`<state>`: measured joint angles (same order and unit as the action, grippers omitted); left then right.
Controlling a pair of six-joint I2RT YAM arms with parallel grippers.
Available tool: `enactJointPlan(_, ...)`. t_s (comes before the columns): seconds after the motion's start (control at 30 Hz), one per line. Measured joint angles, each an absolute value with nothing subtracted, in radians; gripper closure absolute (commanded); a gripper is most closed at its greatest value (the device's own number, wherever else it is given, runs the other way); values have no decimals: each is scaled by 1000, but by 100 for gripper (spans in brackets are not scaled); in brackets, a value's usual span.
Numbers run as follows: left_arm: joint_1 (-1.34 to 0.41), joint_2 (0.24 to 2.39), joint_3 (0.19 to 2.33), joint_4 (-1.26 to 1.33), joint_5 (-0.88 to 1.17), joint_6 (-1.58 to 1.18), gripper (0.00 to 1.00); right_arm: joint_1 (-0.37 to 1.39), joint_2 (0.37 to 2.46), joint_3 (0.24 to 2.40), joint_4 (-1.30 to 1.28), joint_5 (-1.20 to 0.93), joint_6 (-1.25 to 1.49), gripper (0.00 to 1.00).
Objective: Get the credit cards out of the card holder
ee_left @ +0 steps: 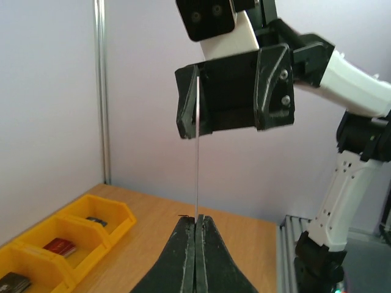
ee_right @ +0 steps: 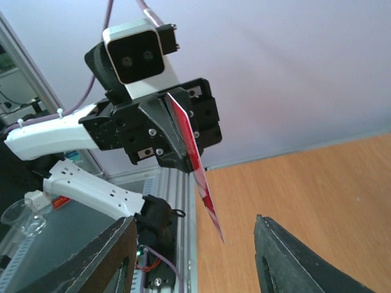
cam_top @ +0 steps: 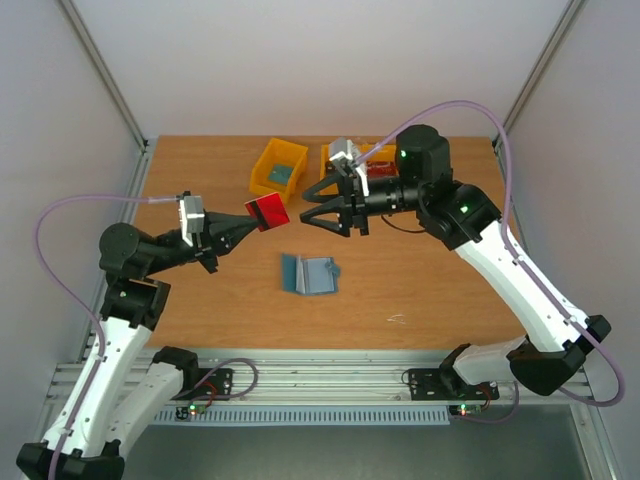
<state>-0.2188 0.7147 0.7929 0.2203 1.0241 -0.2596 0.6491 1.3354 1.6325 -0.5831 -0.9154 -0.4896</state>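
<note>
Top external view: the left gripper (cam_top: 250,218) is clenched on a red credit card (cam_top: 268,212) and holds it in the air above the wooden table (cam_top: 430,290). The right gripper (cam_top: 305,205) faces it from close by, jaws spread wide and holding nothing. From the right wrist, the card's free corner hangs between the two open fingers (ee_right: 293,256), apart from both. From the left wrist the card shows edge-on, a thin upright line pinched between the shut fingertips. The slate-blue card holder (cam_top: 310,274) lies open on the table, below and between the two grippers, with nothing touching it. Yellow bins (cam_top: 262,165) stand at the far side, with small flat items (ee_left: 59,247) lying in their compartments.
</note>
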Motion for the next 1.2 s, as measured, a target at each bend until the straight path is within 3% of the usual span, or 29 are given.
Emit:
enactJointPlan(0.3,-220,706,804,235,1040,-310,100,702,1422,1673,-562,-873,-500,49)
enactJointPlan(0.83,-220,693,806,13,877,17,100,707,1394,1750,-719,-691,-502,44)
enactJointPlan(1.03,-226,699,806,-50,543,374,100,707,1395,1814,-780,-530,-403,40)
enactJointPlan(1.2,-232,712,736,162,314,863,100,707,1421,1820,-796,-420,-262,40)
